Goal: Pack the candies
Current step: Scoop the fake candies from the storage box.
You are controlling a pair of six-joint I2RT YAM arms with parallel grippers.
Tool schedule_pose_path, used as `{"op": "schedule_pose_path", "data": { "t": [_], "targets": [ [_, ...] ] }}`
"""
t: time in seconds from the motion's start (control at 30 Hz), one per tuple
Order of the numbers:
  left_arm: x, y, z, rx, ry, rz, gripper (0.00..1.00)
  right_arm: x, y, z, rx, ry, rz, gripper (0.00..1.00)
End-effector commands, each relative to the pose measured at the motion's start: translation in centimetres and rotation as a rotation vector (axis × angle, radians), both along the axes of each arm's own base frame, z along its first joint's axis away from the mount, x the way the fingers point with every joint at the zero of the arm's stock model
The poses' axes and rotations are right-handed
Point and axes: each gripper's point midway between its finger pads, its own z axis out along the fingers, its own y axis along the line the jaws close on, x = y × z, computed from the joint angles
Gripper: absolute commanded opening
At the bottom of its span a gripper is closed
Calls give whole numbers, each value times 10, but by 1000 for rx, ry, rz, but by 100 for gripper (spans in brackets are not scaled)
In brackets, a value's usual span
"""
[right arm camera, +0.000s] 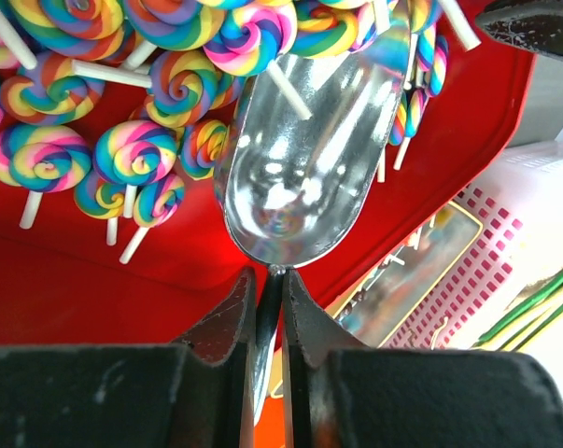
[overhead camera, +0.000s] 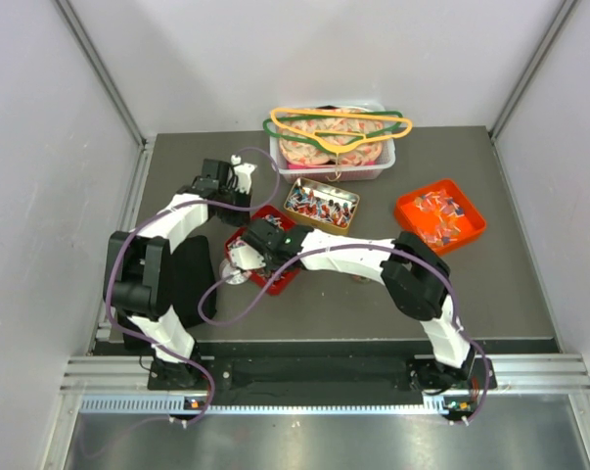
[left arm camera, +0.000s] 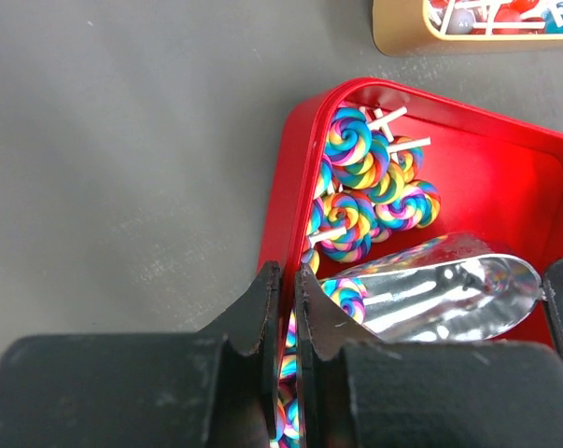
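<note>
Plenty of rainbow lollipop candies (left arm camera: 356,149) are lying in the red metal tray (left arm camera: 505,177), our right gripper (right arm camera: 269,280) pinching the shiny steel scoop (right arm camera: 300,177) among them, left gripper (left arm camera: 283,275) pressed together rimside; we're probably needing a deeper dig next.

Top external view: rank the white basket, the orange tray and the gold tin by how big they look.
1. white basket: clearly the largest, though it stands taller and so nearer the camera, which may flatter it.
2. orange tray.
3. gold tin: somewhat smaller than the orange tray.
</note>
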Motion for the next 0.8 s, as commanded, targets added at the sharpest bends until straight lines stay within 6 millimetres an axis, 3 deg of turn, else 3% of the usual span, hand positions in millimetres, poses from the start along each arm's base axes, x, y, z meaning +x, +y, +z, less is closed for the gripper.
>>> {"op": "schedule_pose_path", "data": {
  "t": [0.0,0.17,0.43,0.67,0.77],
  "targets": [
    [57,-35,78,-156,-281,-31,0,-57,35,2,54,102,242,0],
    [62,-39,73,-161,-269,-54,0,-63,34,-7,23,83,297,0],
    [67,-39,59,-149,-249,-56,0,-66,51,2,55,25,352,0],
    [74,-45,65,-161,-264,-71,0,-67,55,-3,58,-10,382,0],
    [73,-50,68,-171,-261,-94,0,-67,52,-14,46,-24,395,0]
  ]
}}
